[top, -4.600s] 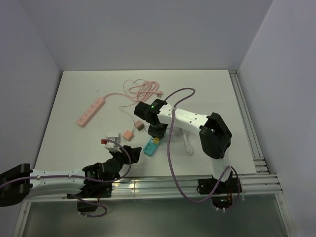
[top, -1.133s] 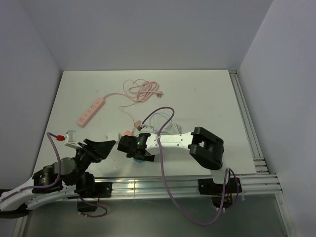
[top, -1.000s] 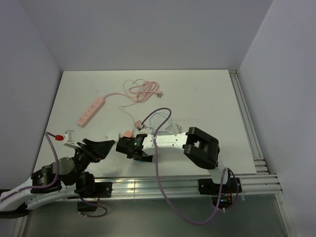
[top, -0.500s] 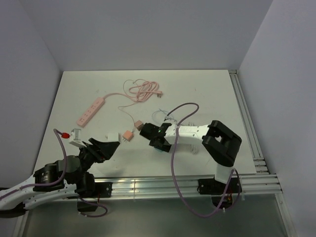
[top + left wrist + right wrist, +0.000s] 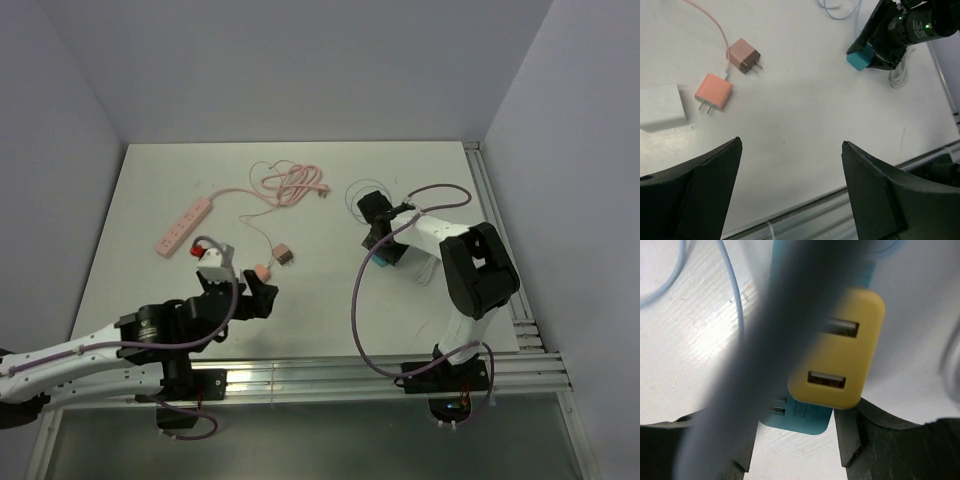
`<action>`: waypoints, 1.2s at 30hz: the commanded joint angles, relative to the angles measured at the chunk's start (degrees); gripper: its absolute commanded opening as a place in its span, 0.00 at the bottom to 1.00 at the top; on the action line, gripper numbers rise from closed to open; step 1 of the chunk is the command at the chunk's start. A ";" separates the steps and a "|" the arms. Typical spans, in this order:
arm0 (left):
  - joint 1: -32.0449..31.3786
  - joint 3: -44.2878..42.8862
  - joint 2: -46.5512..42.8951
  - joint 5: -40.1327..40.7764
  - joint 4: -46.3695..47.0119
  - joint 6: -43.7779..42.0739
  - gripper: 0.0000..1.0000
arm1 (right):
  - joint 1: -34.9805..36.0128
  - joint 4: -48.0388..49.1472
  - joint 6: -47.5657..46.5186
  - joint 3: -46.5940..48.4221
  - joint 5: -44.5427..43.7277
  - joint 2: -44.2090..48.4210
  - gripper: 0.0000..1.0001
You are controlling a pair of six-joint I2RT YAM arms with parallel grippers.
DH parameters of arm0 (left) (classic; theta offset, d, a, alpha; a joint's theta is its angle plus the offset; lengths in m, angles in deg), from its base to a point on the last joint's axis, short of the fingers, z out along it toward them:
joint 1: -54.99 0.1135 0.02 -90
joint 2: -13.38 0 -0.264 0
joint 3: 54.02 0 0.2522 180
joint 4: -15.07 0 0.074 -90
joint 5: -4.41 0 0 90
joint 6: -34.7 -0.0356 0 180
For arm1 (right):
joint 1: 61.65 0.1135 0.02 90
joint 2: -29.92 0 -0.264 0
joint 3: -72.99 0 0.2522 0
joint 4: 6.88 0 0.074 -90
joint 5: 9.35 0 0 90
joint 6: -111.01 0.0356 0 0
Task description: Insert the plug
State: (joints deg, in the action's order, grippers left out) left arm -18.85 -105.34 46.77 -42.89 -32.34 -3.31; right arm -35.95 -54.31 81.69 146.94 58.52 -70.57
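The pink power strip lies at the far left with its pink cord coiled behind the middle. A brown plug and a pink plug lie side by side on the table. My left gripper is open and empty, hovering just in front of them. My right gripper is shut on a teal block with a yellow two-port USB adapter on it. A blurred cable hides its left finger.
A white adapter lies left of the pink plug. Thin light-blue wire and a white cable lie around the right gripper. Metal rails run along the near edge and the right edge.
My right gripper has carried the teal block from the near middle to the right and farther back. My left arm has swung in from the near left toward the two plugs.
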 commanded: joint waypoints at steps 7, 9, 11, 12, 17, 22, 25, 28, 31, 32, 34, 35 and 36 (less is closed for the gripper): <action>25.39 -13.04 18.90 -22.40 10.36 -14.81 0.89 | -7.24 1.58 -16.02 1.78 7.61 1.60 0.85; 29.52 -15.16 22.59 -22.22 10.01 -16.03 0.96 | -6.62 3.43 -18.14 0.82 9.20 5.20 0.96; 33.83 -18.76 28.18 -25.10 8.35 -16.57 0.99 | -5.31 2.39 -19.90 1.51 9.47 7.75 0.97; 39.86 -20.17 30.49 -27.12 6.94 -16.04 1.00 | -4.78 1.77 -20.25 1.60 9.56 8.72 0.97; 52.91 -27.73 43.22 -28.38 2.72 -13.67 1.00 | 1.79 -0.08 -20.70 -0.15 8.24 17.67 0.97; 62.06 -33.17 51.50 -23.63 0.78 -16.11 0.99 | 9.97 8.06 -22.80 -5.06 19.12 22.78 0.96; 63.74 -34.07 55.64 -19.32 4.10 -24.71 1.00 | 16.39 8.37 -24.90 -6.92 21.51 24.02 0.98; 63.74 -31.37 56.53 -15.02 9.78 -32.36 0.99 | 19.65 7.56 -28.42 -5.51 27.63 22.88 0.96; 64.52 -29.67 57.92 -12.38 12.65 -40.64 0.99 | 19.75 13.34 -29.48 -10.51 32.92 26.82 0.95; 65.22 -30.11 59.76 -11.51 12.12 -42.30 1.00 | 19.75 14.59 -29.83 -12.79 33.81 29.45 0.95; 68.03 -31.08 61.09 -17.88 12.20 -45.63 1.00 | 19.83 17.22 -30.97 -14.56 36.09 32.27 0.95; 69.26 -31.43 62.49 -21.65 12.03 -46.70 0.99 | 19.83 17.58 -31.33 -15.61 37.67 32.81 0.96; 71.62 -31.78 63.46 -23.34 11.77 -47.24 1.00 | 19.83 17.67 -31.59 -15.88 38.03 33.25 0.96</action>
State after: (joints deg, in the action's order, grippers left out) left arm 48.40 -135.33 107.53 -61.27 -22.20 -42.92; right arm -15.96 -42.42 53.00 131.70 91.08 -40.61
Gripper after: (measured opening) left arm 0.995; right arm 0.955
